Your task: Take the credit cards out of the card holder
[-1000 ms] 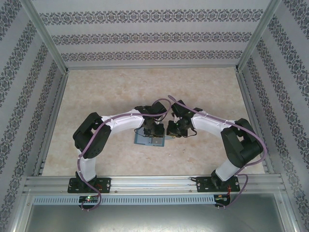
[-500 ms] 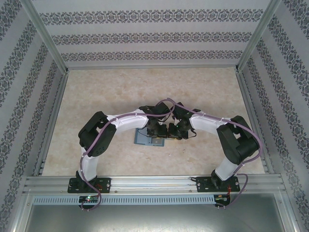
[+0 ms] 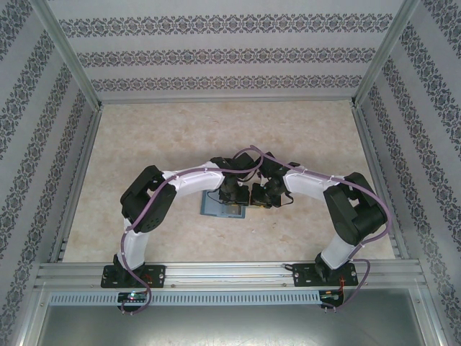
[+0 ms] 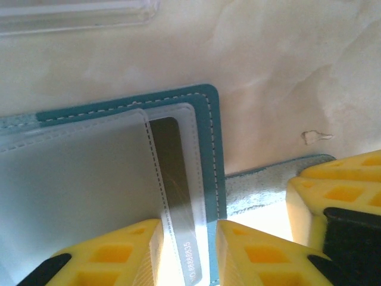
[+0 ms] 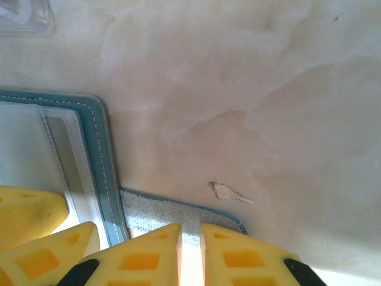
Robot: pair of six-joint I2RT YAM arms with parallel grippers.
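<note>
The left tool stands partly open, one yellow finger on either side of the dark credit card, with nothing clamped between them. That card sits in a clear slot at the right edge of the card holder, which lies open and flat on the table, stitched teal border up.

The right tool is just beside it. Its fingers are drawn almost together, leaving only a thin slit, and the tips are down on the holder's closing tab. Whether they pinch the tab or merely press on it is hard to make out.

From above, both tools meet over the holder near the middle of the table. A clear tray lies just beyond the holder.
</note>
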